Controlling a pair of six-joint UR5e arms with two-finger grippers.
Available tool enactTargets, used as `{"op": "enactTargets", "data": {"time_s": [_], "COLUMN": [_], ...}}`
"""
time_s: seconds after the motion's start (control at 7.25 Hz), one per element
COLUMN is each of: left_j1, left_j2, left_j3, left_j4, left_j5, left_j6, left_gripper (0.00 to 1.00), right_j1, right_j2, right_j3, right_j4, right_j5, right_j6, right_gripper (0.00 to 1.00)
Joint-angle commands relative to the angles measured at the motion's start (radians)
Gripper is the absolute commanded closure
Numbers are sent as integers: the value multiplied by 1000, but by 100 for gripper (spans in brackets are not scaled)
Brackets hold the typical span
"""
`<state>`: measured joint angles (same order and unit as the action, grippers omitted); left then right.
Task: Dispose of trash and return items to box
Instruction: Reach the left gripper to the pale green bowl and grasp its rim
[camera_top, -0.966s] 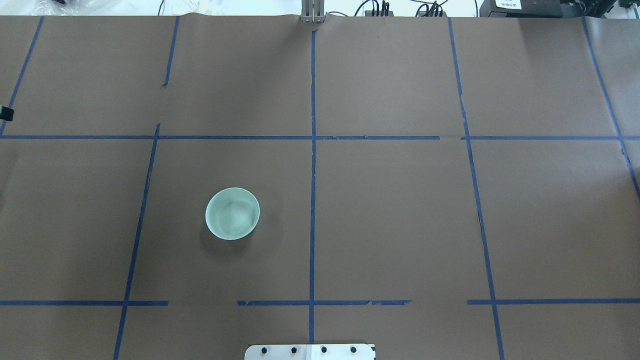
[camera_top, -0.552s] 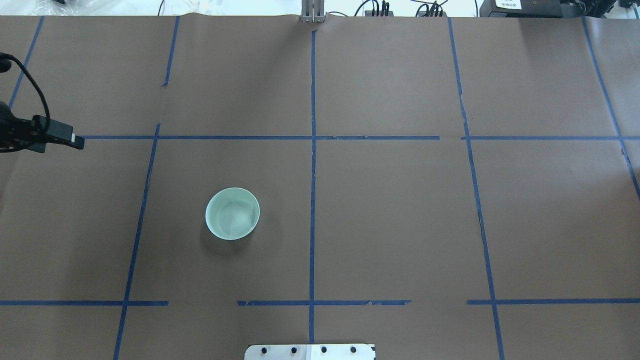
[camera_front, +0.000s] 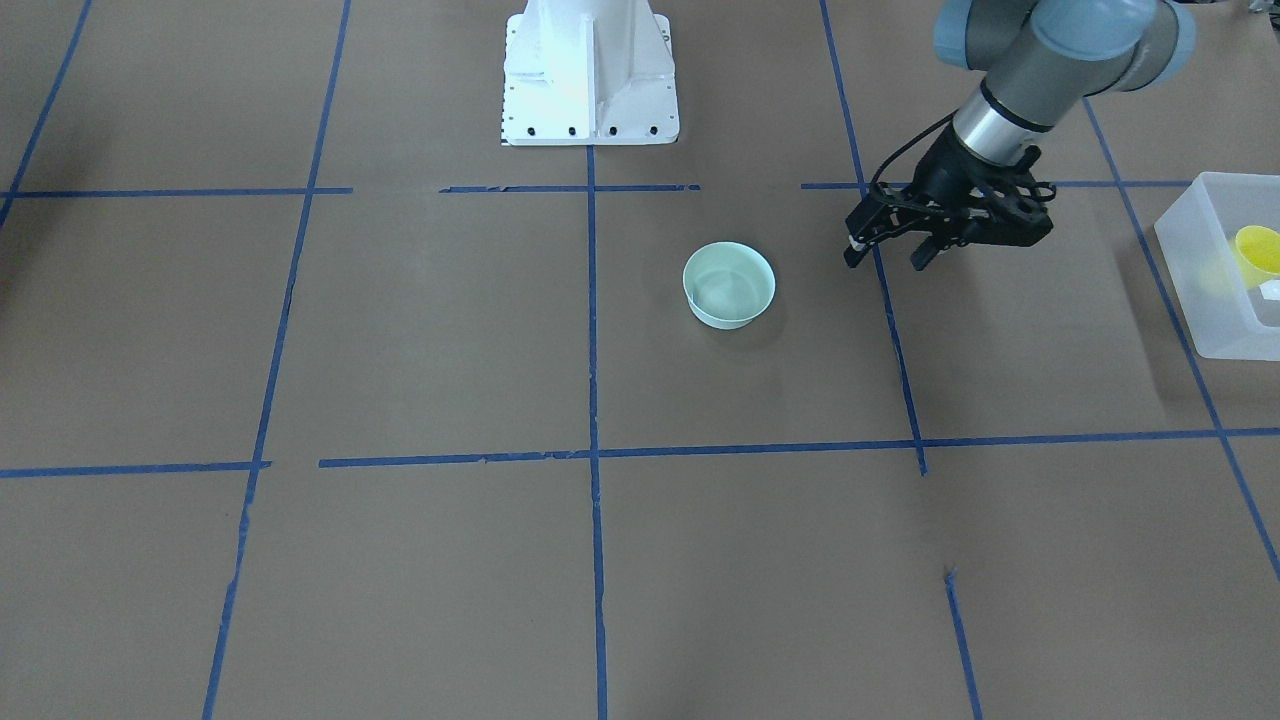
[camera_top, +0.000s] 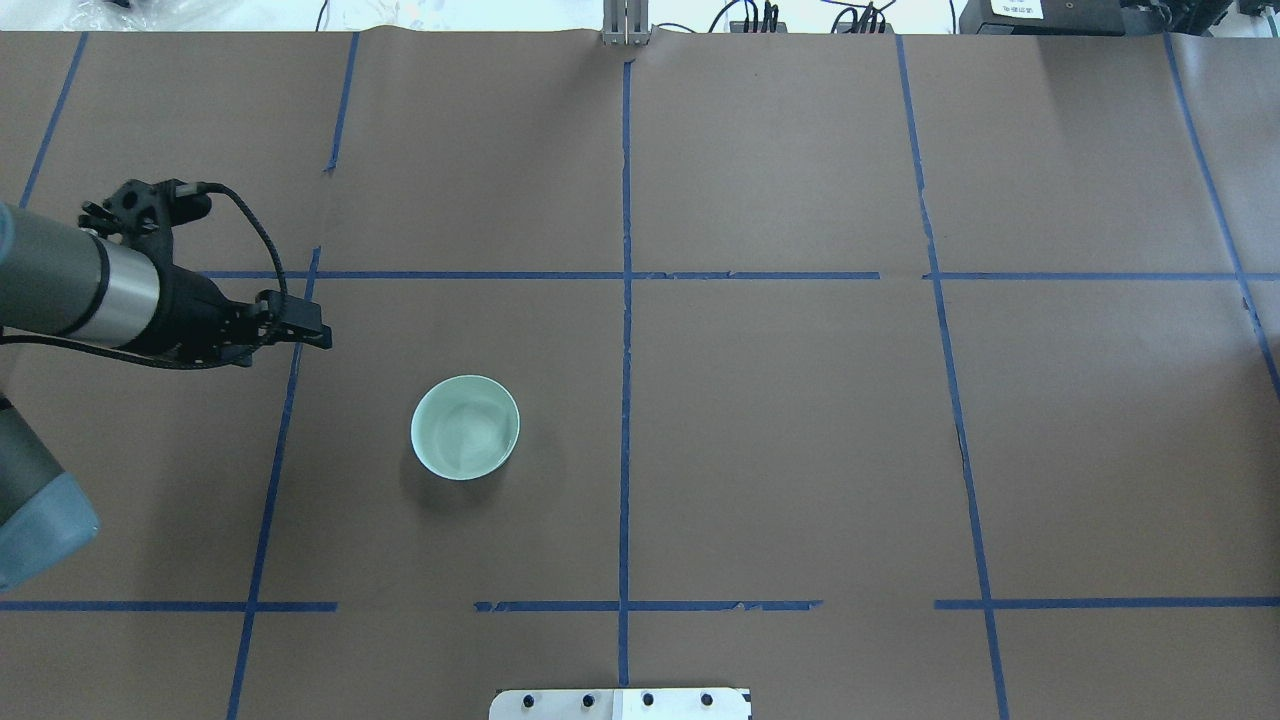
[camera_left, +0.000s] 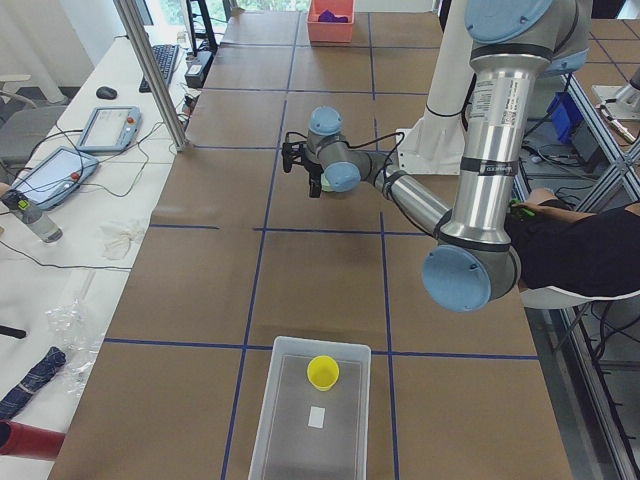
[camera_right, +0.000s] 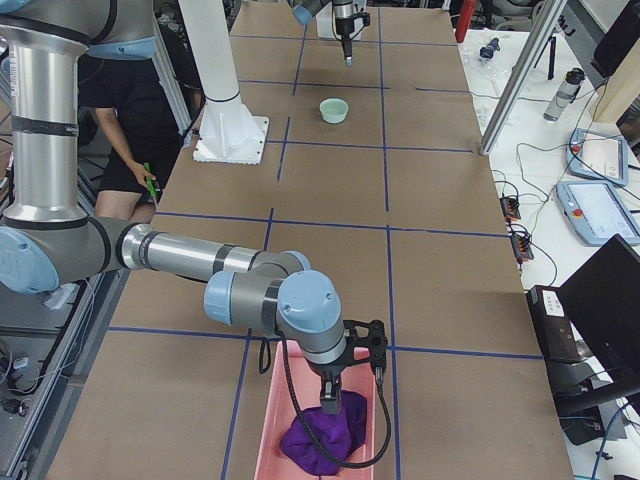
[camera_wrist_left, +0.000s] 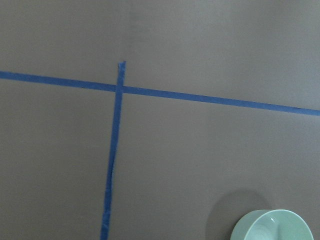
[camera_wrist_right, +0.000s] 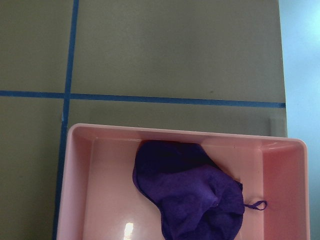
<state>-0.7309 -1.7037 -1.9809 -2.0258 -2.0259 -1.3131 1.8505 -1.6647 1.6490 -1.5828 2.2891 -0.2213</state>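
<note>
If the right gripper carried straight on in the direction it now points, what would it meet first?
Pointing straight down, the right gripper would first meet the purple cloth lying in the pink bin. Its tip looks very close to the cloth, though the gap between them cannot be judged.

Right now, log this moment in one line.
left hand open, apart from mint-green round plastic bowl | yellow plastic cup in frosted-white bin | right hand over pink bin
</note>
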Motion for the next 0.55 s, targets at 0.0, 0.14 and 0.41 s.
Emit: {"op": "enactTargets", "data": {"time_s": [0.0, 0.14, 0.41], "left_j1": [123, 180, 225], "left_j2": [-59, -124, -189], "left_j3": [2, 17, 84], "left_j4": [77, 175, 210], "left_j5": [132, 198, 222], "left_j6": [-84, -92, -132], "left_gripper": [2, 2, 5], "right_j1": [-37, -75, -89], "right_j2": [25, 25, 23], "right_j3": [86, 104, 115], "right_j4": [-117, -115, -108], "right_j5": [71, 75, 133], "right_j6": [102, 135, 190], "right_gripper": [0, 0, 0]}}
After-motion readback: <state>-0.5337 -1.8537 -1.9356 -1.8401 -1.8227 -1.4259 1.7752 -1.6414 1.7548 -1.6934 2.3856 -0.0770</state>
